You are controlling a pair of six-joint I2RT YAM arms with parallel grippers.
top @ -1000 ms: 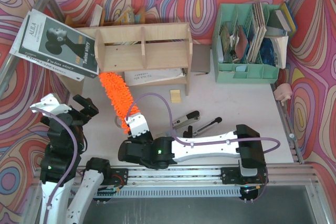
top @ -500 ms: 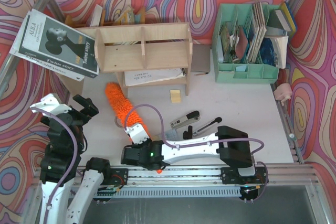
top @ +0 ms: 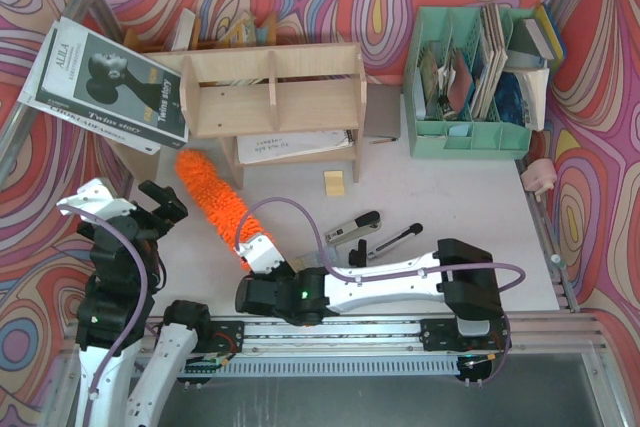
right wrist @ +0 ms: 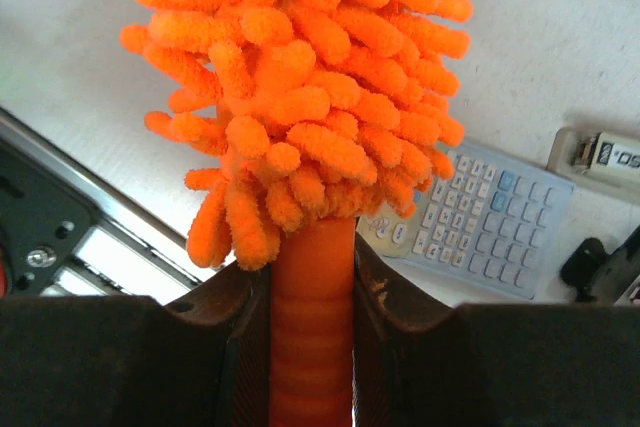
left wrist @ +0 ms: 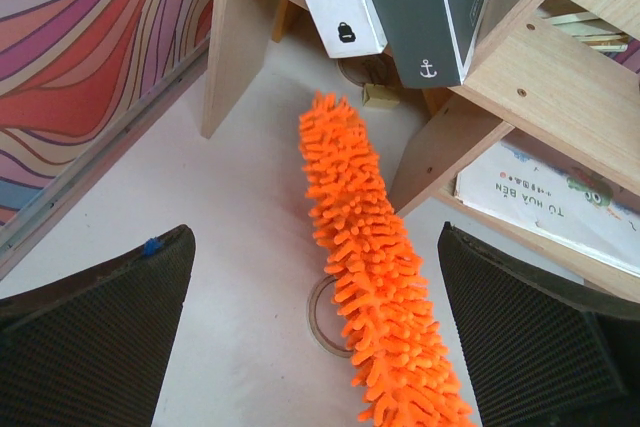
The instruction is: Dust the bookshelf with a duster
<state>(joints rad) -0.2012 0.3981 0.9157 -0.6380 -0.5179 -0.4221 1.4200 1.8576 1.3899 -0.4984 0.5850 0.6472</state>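
Right gripper [right wrist: 312, 277] was clamped tight on the duster [top: 210, 197] by its handle, just below the orange fluff. Left gripper [top: 158, 207] stood wide open and empty, just left of the duster head. Duster's long axis ran from the right gripper up-left, tip ending near the bookshelf [top: 270, 97] lower-left corner, apparently clear of the wood. Shelf lay beyond and to the right of the tip, so the next sweep probably needs a forward-right swing. Right arm's job.
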